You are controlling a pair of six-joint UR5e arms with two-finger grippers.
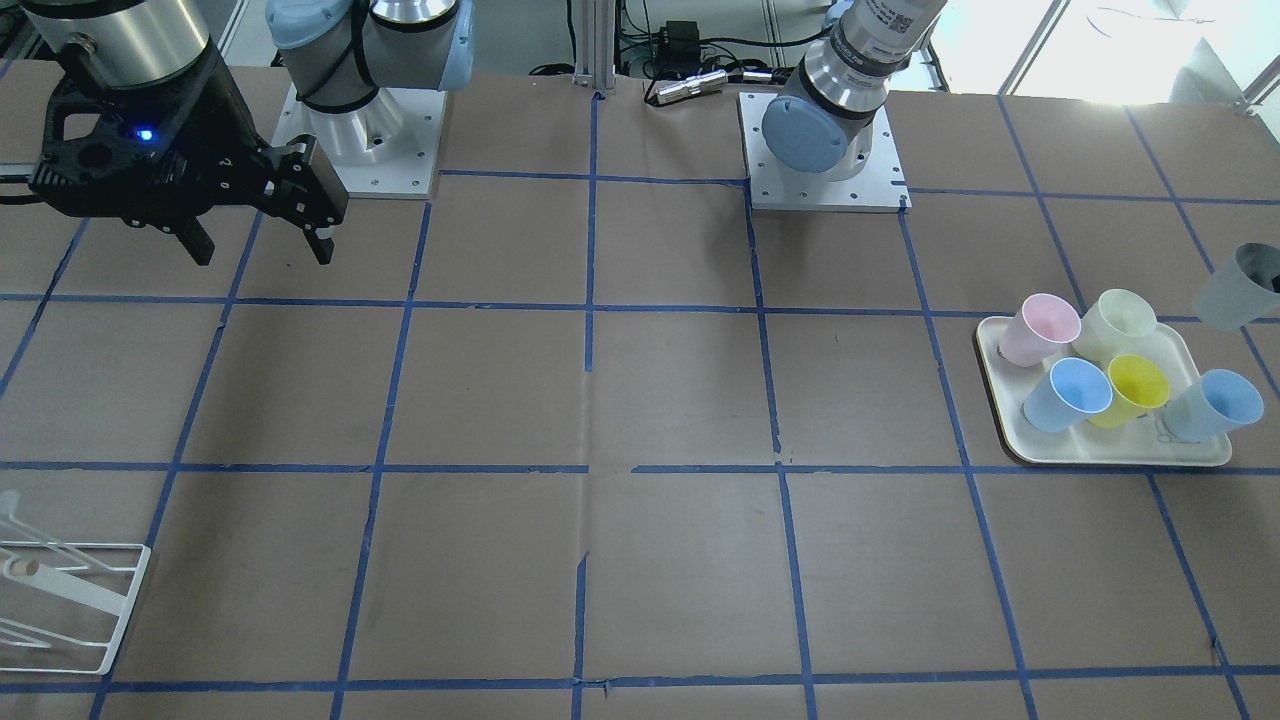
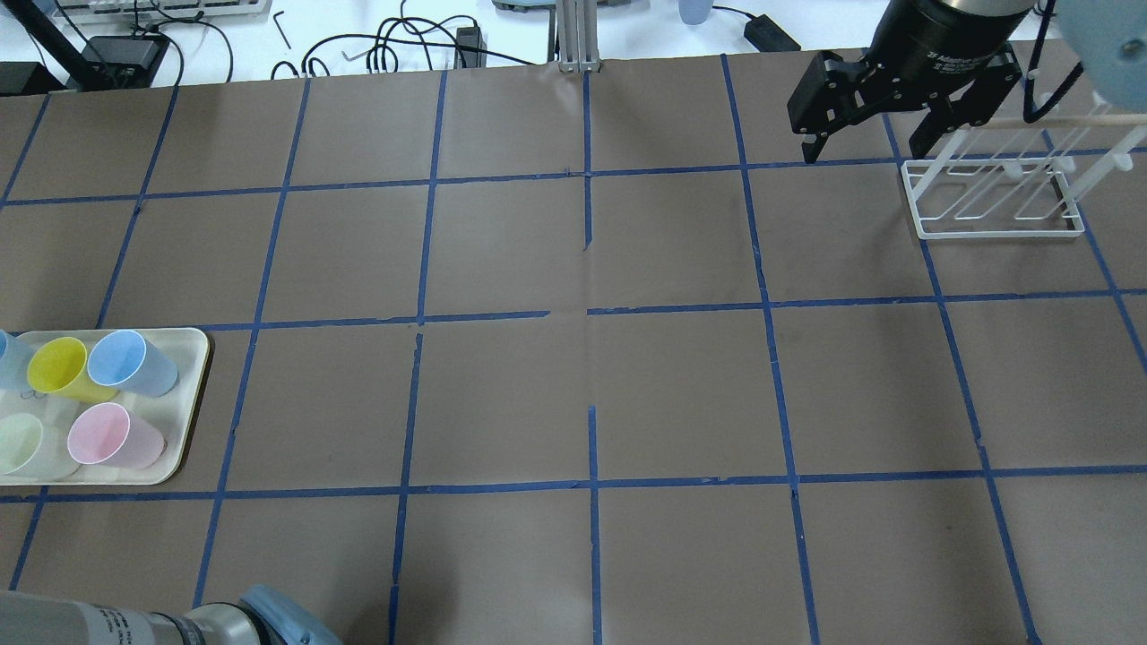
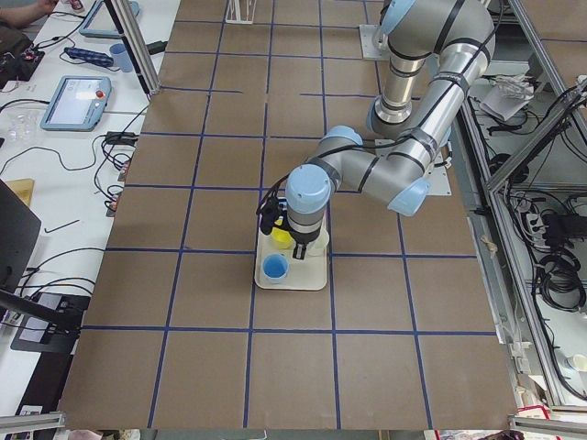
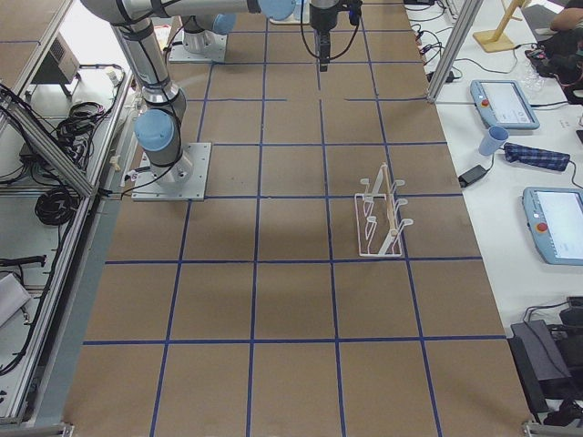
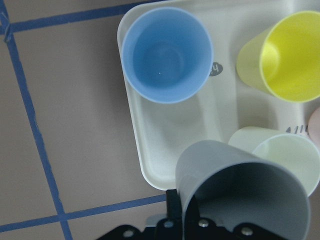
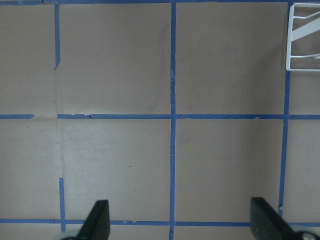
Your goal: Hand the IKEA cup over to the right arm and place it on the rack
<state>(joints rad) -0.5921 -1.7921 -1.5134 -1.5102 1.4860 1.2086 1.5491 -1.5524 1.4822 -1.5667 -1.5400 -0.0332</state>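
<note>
Brown paper gridded with blue tape covers the tabletop (image 1: pixel 640 400). The IKEA cup (image 5: pixel 245 192) hangs tilted above a corner of the cream tray (image 5: pixel 165 140), off the surface. The left claw (image 3: pixel 292 231) seems clamped on it at the rim, where the fingertips show.

The step looks like the carry to the hand-over. I would raise the cup straight first, then swing it toward the middle squares with its free body turned to the partner. The right claw (image 2: pixel 865 148) waits at the far end with its jaws wide apart and nothing between them.

The cream-green cup (image 5: pixel 280 160) stands just under the grey one, with a light blue cup (image 5: pixel 167 55) and a yellow cup (image 5: pixel 285 57) near, so a low sweep could topple them. The rack (image 2: pixel 999 236) stands close to the right claw, and its pegs are worth avoiding
</note>
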